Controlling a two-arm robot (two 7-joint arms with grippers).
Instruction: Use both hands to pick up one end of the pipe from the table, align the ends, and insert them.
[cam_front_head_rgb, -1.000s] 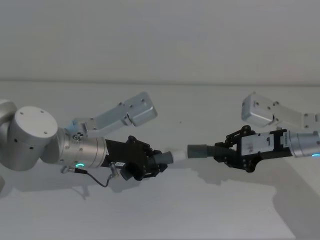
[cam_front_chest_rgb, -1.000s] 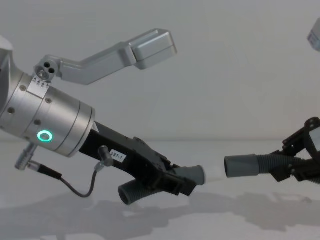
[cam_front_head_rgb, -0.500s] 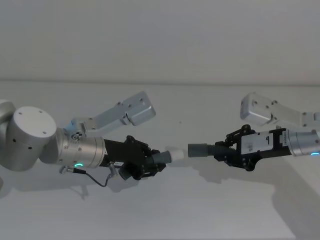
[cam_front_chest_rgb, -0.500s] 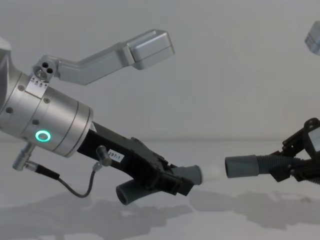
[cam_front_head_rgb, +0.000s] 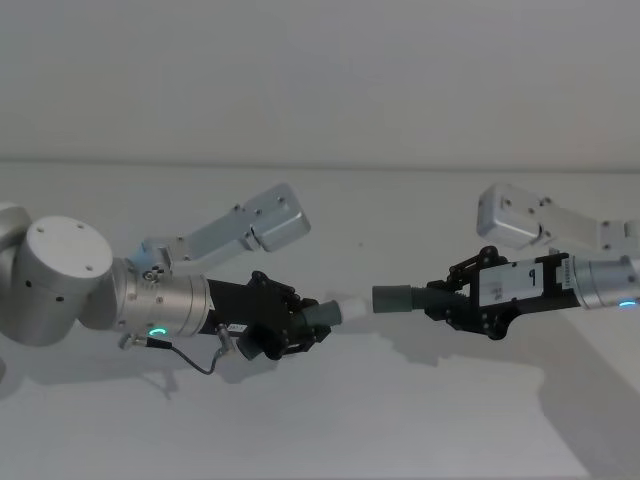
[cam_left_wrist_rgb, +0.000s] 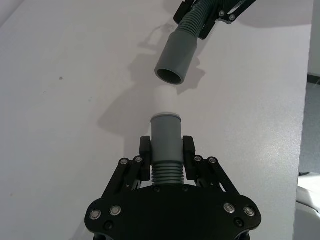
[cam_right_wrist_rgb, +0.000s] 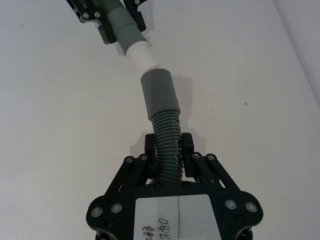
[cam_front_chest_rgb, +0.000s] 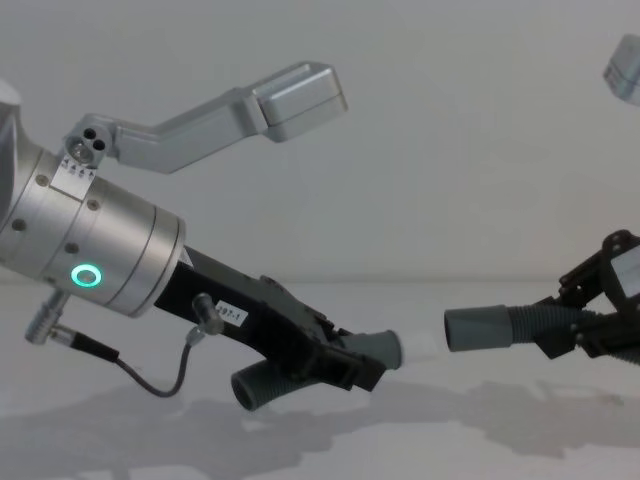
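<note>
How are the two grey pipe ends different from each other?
The short tube in the left pincer ends in a narrow whitish tip; the hose in the right pincer ends in a wider, open grey cuff. The tip is pale, the cuff dark. Both are held off the table, facing each other, not yet joined.

Dark grey ribbed hose (cam_right_wrist_rgb: 167, 135), whitish tip (cam_right_wrist_rgb: 140, 54)

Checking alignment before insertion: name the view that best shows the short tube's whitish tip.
Right wrist view: the short grey plastic tube's whitish tip lies unobstructed, just short of the cuff's opening. Left wrist barely shows it; head shows it small; chest shows it faint.
</note>
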